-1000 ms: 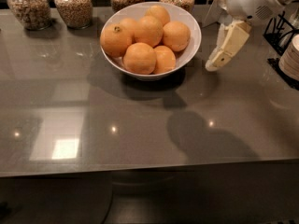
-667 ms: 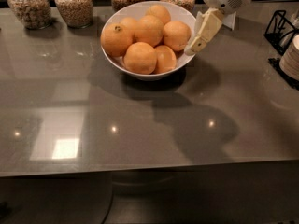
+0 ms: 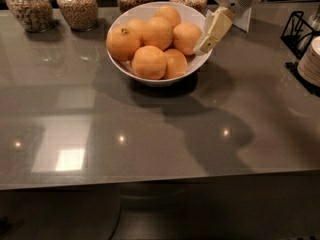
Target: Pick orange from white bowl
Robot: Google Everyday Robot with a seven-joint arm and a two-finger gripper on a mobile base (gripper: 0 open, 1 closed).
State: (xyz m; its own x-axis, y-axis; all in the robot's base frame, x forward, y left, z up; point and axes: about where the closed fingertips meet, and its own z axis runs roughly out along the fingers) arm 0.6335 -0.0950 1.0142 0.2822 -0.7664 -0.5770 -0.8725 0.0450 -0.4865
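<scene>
Plainly, the risk sits at the right rim of the bowl. The claw hangs slanted in the upper right of the frame, its tip at that rim and just beside the rightmost orange. It holds nothing, and it is spread fully open. The orange lies inside the bowl, packed against its neighbours. Coming in at this slant, the claw could catch the rim and shove the bowl across the worktop. It could also nudge the round fruit aside and close on nothing.
</scene>
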